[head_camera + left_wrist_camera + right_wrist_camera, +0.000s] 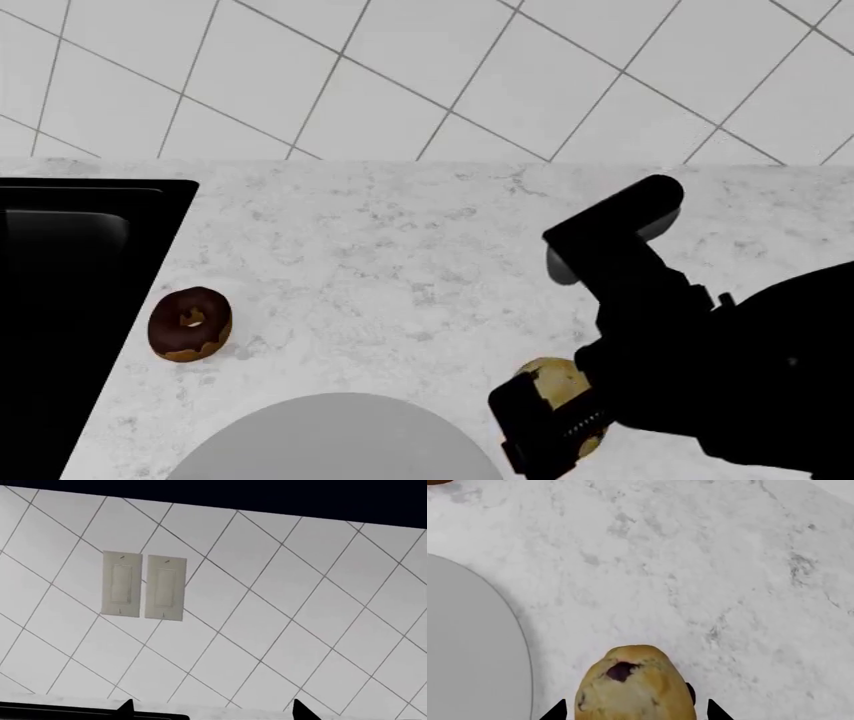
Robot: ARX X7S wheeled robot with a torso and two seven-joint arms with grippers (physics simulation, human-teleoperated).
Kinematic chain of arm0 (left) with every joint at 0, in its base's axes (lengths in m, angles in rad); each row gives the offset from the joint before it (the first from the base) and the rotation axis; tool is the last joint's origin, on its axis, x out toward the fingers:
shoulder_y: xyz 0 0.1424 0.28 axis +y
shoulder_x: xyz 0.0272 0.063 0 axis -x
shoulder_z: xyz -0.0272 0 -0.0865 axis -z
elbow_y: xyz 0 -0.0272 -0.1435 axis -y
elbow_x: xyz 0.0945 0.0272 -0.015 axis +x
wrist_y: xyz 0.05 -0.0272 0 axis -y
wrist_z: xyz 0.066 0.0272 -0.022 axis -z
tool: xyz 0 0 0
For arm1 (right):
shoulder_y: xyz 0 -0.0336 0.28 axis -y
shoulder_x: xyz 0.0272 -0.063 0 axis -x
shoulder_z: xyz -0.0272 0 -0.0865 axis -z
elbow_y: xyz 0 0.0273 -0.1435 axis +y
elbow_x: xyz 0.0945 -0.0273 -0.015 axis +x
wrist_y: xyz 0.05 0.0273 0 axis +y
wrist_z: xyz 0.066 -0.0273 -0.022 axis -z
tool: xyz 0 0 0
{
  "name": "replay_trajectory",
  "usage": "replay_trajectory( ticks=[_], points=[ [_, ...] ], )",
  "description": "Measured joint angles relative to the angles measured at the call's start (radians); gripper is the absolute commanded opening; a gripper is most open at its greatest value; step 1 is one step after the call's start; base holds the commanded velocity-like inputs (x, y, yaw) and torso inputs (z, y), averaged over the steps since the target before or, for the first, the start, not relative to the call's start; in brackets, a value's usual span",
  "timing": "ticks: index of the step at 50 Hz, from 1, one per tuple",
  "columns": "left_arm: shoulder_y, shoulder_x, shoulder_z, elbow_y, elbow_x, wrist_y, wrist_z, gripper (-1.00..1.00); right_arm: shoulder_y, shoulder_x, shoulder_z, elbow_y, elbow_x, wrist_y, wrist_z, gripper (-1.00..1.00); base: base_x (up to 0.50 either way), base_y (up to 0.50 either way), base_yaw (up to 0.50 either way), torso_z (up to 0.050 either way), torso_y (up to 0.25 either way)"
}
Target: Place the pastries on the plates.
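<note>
The golden muffin (634, 690) with a dark berry spot lies between my right gripper's (636, 712) fingers, which are still open around it, low over the marble counter. In the head view the muffin (557, 378) shows beside the right gripper (550, 408), just right of the light grey plate (334, 440). The plate's rim also shows in the right wrist view (474, 655). The chocolate donut (190, 323) lies on the counter at the left, near the sink. My left gripper (212, 712) is open and empty, facing the tiled wall. The cream plate is out of view.
A black sink (67, 300) is set into the counter at the left. The white tiled wall (441, 70) rises behind the counter. Two light switch plates (143, 586) are on the wall in front of my left gripper.
</note>
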Motion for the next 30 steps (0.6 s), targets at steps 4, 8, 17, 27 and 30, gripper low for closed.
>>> replay_trajectory(
  ticks=[4, 8, 17, 27, 30],
  points=[
    [0.001, -0.002, 0.000, 0.003, -0.011, 0.002, -0.009, 1.00, -0.002, -0.003, -0.007, 0.005, -0.004, -0.003, -0.003, 1.00, 0.00, 0.00, 0.00, 0.000, 0.000],
    [0.002, -0.005, -0.002, 0.006, -0.025, 0.004, -0.021, 1.00, -0.005, -0.006, -0.013, 0.010, -0.007, -0.008, -0.006, 1.00, 0.00, 0.00, 0.00, 0.000, 0.000],
    [0.002, -0.012, -0.005, 0.012, -0.059, 0.009, -0.049, 1.00, -0.014, -0.013, -0.029, 0.025, -0.020, -0.019, -0.013, 1.00, 0.00, 0.00, 0.00, 0.000, 0.000],
    [0.001, -0.016, -0.001, 0.017, -0.078, 0.015, -0.069, 1.00, -0.010, -0.013, -0.044, 0.043, -0.022, -0.031, -0.030, 1.00, 0.00, 0.00, 0.00, 0.000, 0.000],
    [0.001, -0.017, 0.001, 0.017, -0.080, 0.017, -0.073, 1.00, -0.008, -0.012, -0.048, 0.047, -0.021, -0.034, -0.034, 1.00, 0.00, 0.00, 0.00, 0.000, 0.000]
  ],
)
